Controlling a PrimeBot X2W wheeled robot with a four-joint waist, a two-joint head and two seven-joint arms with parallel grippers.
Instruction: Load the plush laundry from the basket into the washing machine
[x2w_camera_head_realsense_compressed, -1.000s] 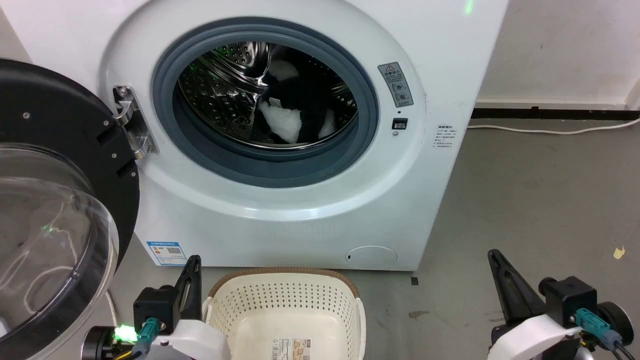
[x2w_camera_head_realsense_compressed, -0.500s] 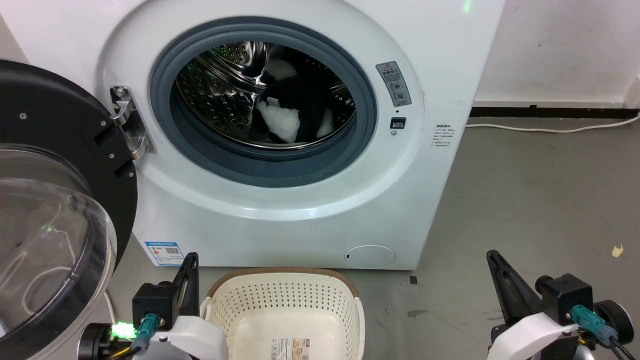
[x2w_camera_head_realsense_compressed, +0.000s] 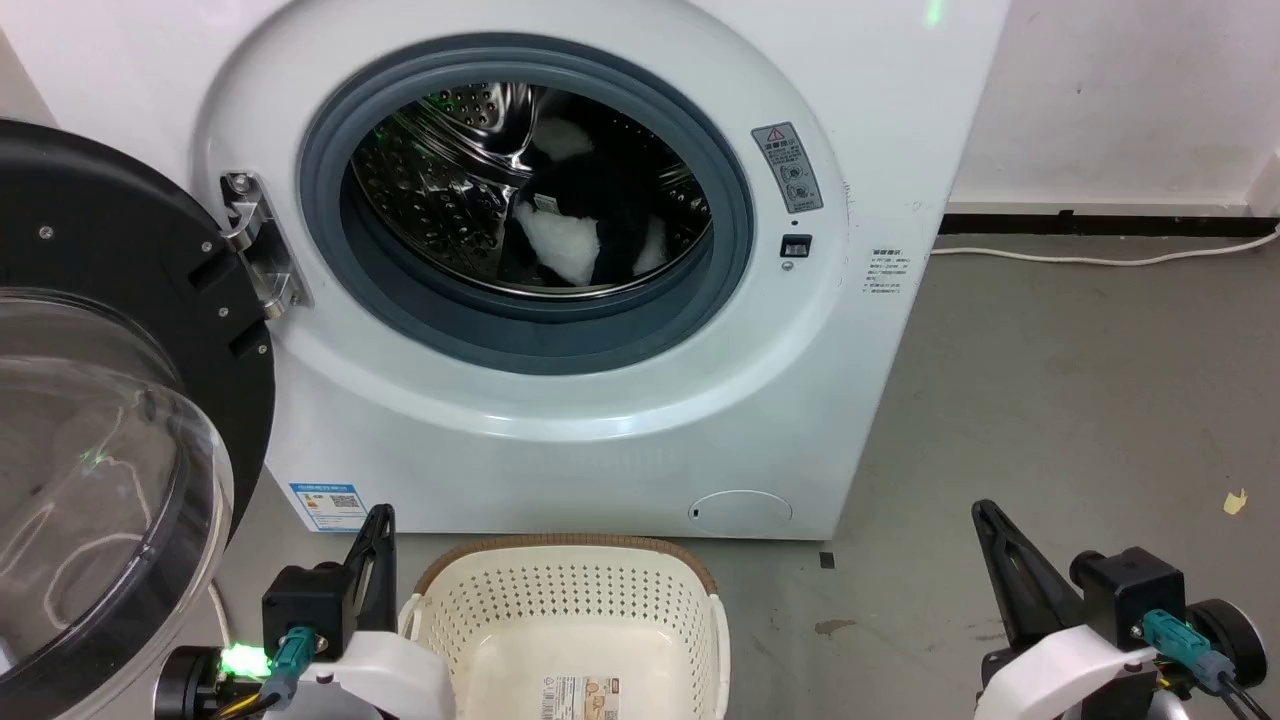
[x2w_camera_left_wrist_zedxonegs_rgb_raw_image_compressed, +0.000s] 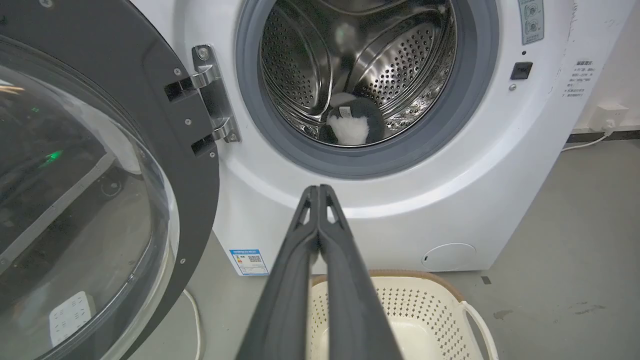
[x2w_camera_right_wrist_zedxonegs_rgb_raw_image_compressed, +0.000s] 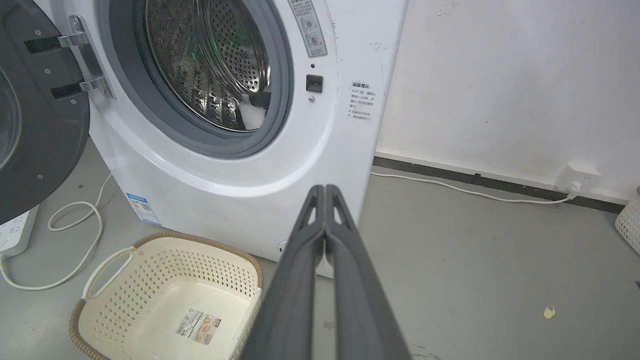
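The black and white plush laundry (x2w_camera_head_realsense_compressed: 590, 225) lies inside the steel drum of the white washing machine (x2w_camera_head_realsense_compressed: 600, 420), also seen as the plush laundry (x2w_camera_left_wrist_zedxonegs_rgb_raw_image_compressed: 350, 127) and a white patch of it (x2w_camera_right_wrist_zedxonegs_rgb_raw_image_compressed: 252, 114). The cream basket (x2w_camera_head_realsense_compressed: 570, 620) stands on the floor in front of the washer with only a paper label on its floor; the basket (x2w_camera_right_wrist_zedxonegs_rgb_raw_image_compressed: 165, 300) holds nothing else. My left gripper (x2w_camera_head_realsense_compressed: 380, 520) is shut beside the basket's left rim, its tips (x2w_camera_left_wrist_zedxonegs_rgb_raw_image_compressed: 318, 189) pressed together. My right gripper (x2w_camera_head_realsense_compressed: 985, 512) is shut over bare floor to the right, its tips (x2w_camera_right_wrist_zedxonegs_rgb_raw_image_compressed: 325, 188) closed.
The black-rimmed domed door (x2w_camera_head_realsense_compressed: 100, 420) is swung wide open at the left. A white cable (x2w_camera_head_realsense_compressed: 1100, 262) runs along the wall base on the right; a looped cord and power strip (x2w_camera_right_wrist_zedxonegs_rgb_raw_image_compressed: 15, 235) lie on the floor left of the washer. Grey floor (x2w_camera_head_realsense_compressed: 1080, 400) spreads right.
The head camera shifted slightly early on. Both grippers stay shut and nearly still; the plush has not moved in the drum.
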